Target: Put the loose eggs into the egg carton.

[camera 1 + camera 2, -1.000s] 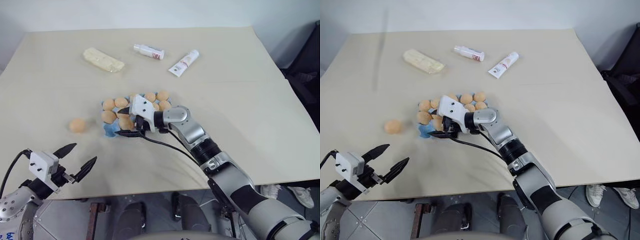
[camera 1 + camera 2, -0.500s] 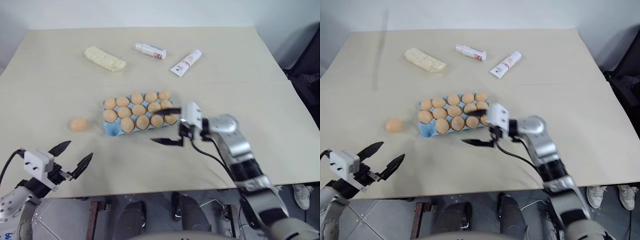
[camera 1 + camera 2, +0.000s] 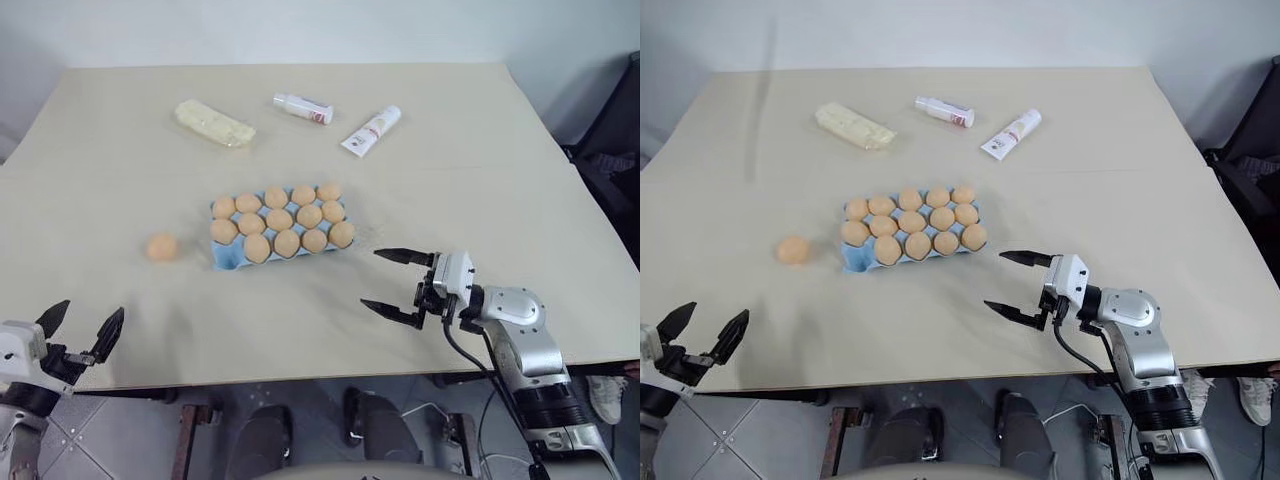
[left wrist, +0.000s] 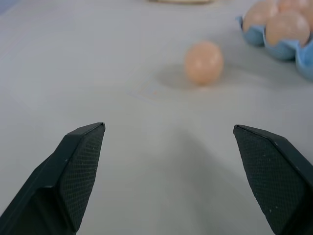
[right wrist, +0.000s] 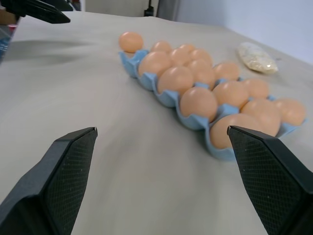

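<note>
Right gripper (image 3: 398, 282) is hovering above the beige table (image 3: 480, 160) near its near-right edge, black fingers spread wide and empty, pointing level toward the left. Left gripper (image 3: 80, 327) is hanging at the near-left table edge, fingers likewise parted, nothing between them, pointing away toward the far side. The light blue moulded egg carton (image 3: 222, 258) is sitting mid-table, far-left of the right gripper and apart from it, its cups showing matte peach-tan eggs. One loose peach-tan egg (image 3: 162, 246) is lying on the table just left of the carton, beyond the left gripper, well apart from both grippers.
</note>
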### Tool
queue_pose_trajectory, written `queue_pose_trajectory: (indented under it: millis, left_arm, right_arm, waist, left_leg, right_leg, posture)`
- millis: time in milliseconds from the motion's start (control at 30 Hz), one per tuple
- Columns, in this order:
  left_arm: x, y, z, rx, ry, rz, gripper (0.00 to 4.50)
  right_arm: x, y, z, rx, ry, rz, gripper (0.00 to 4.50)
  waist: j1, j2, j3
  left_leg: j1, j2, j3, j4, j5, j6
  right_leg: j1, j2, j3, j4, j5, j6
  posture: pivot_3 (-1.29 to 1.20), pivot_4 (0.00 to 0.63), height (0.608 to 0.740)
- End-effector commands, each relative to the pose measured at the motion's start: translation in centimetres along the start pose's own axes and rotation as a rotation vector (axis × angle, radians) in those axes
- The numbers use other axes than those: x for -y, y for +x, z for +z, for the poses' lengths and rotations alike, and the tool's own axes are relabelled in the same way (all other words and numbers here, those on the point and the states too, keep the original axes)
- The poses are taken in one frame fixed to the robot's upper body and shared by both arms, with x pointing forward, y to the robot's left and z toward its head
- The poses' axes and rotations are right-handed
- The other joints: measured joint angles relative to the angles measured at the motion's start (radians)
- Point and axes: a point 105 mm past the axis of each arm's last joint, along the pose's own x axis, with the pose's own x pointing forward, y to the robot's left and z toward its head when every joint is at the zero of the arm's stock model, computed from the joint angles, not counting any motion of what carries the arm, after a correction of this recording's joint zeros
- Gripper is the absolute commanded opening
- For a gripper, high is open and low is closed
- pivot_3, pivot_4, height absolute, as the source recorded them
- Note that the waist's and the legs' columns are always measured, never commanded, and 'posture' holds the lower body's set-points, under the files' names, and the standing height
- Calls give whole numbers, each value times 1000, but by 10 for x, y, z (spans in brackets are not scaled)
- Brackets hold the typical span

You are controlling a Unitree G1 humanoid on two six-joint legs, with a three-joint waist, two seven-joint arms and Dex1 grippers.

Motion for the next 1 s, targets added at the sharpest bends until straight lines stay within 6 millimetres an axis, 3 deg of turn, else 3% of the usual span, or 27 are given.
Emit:
queue_pose_trajectory:
  millis: [33, 167, 300, 467, 600, 700, 900, 1000]
  left_arm:
    - [15, 24, 12, 30, -3, -51, 4500]
    - [29, 58, 24, 18, 24, -118, 4500]
    - [25, 94, 31, -36, 49, -83, 4500]
    - [22, 115, 24, -110, 55, -56, 4500]
    - [23, 120, 18, -149, 46, -65, 4500]
    - [25, 120, 16, -170, 44, -69, 3853]
    - [17, 115, 14, -165, 32, -72, 1947]
    - [15, 113, 26, -82, 12, -93, 1665]
  right_arm:
    - [5, 3, 12, 24, -49, -10, 4459]
    - [4, 7, 15, 24, -58, 8, 4459]
    - [5, 12, 19, 30, -68, 14, 4459]
    - [4, 17, 21, 33, -81, 33, 4459]
    - [7, 20, 24, 43, -92, 21, 4459]
    - [10, 20, 24, 46, -93, 3, 4500]
    - [9, 23, 22, 52, -95, -5, 4500]
    - [9, 23, 21, 52, -94, -9, 4500]
  waist:
    - [7, -1, 0]
    - [8, -1, -1]
    - [7, -1, -1]
    - [-1, -1, -1]
    - [0, -1, -1]
    - [3, -1, -1]
    - [5, -1, -1]
    - [4, -1, -1]
  left_leg:
    - [0, 0, 0, 0, 0, 0]
    - [-1, 0, 0, -3, 2, 4]
    - [-1, 0, 0, -4, 3, 4]
    - [0, 0, 2, -4, 3, 4]
    - [0, 0, 2, -4, 3, 4]
    - [0, 0, 2, -4, 3, 3]
    - [0, 0, 2, -4, 3, 3]
    - [0, 1, 2, -4, 3, 3]
  right_leg:
    - [0, 0, 0, 0, 1, 1]
    - [-2, 1, -1, 1, 2, 3]
    - [-3, 1, -2, 2, 2, 3]
    - [-3, 1, -1, 3, 2, 3]
    - [-4, 1, -1, 3, 2, 3]
    - [-4, 1, -1, 3, 2, 3]
    - [-4, 1, -1, 3, 2, 3]
    - [-4, 1, -1, 3, 2, 3]
  posture:
    - [0, 150, 740]
    - [0, 150, 740]
    - [0, 150, 740]
    - [0, 150, 740]
    - [0, 150, 740]
    - [0, 150, 740]
    - [0, 150, 740]
    - [0, 150, 740]
